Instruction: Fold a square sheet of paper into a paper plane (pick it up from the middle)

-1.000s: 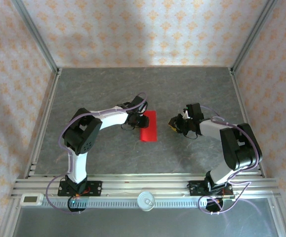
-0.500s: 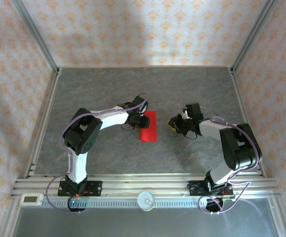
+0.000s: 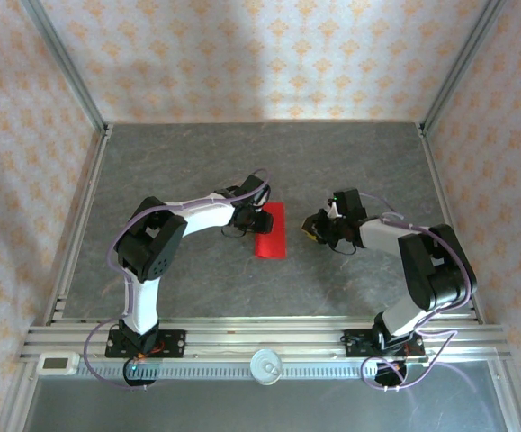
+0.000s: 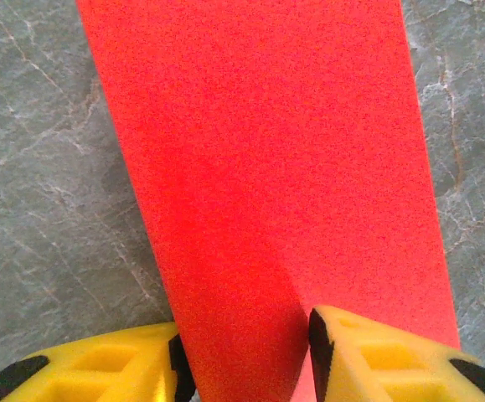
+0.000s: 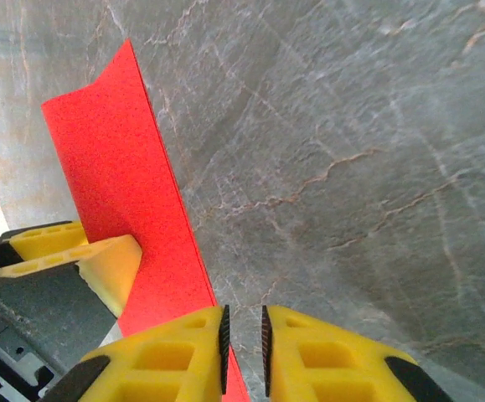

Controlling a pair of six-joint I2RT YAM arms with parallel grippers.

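Your right end effector [image 3: 312,229] has crept nearer the red paper [image 3: 270,230], nearly closed and empty; the left end effector [image 4: 244,356] still straddles its edge, half open, so the fold isn't pinched yet

The square sheet of paper [image 4: 267,167] is looking matte and finely grained, lying on a smooth, grey, marble-veined surface [image 4: 41,209]

Bright red paper [image 3: 270,230], folded narrow, lies flat mid-table.
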